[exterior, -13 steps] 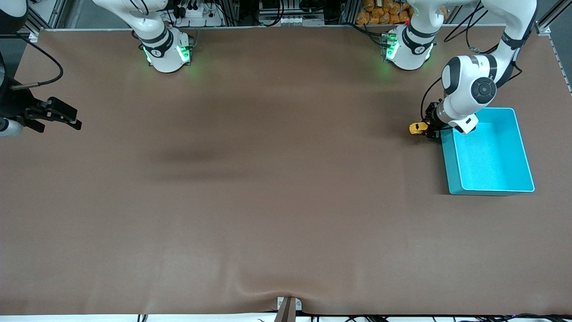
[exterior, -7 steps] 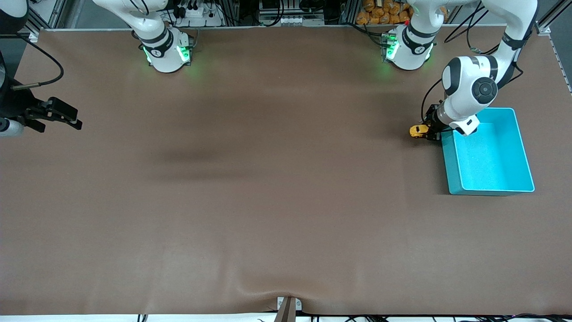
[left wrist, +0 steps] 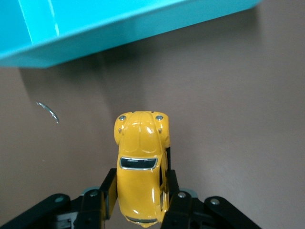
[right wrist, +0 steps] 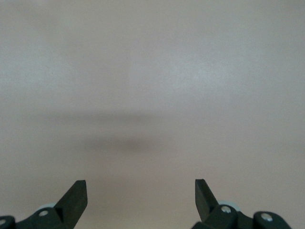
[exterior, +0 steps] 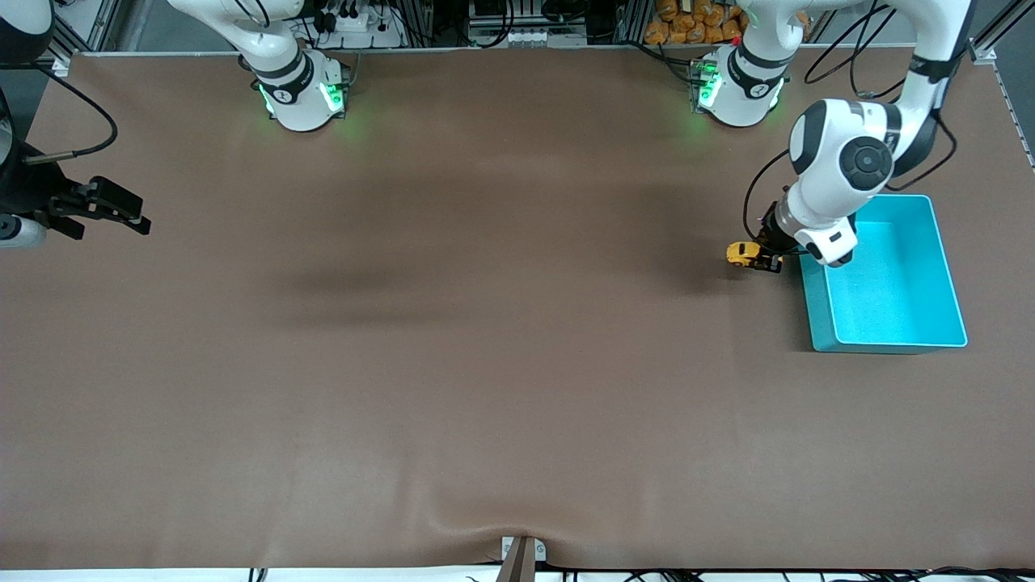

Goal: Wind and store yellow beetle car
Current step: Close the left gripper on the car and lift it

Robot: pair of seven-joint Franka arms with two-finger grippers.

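Brown table (exterior: pixel 485 364): one yellow beetle car (left wrist: pixel 141 162), one bin (exterior: pixel 889 283).

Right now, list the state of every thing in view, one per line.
yellow beetle car: clamped by its sides in the left gripper, beside the bin, not in it.
cyan bin: upright, nothing seen inside.
left gripper: shut on the car.
right gripper: open, holding nothing, waiting at the right arm's end of the table.
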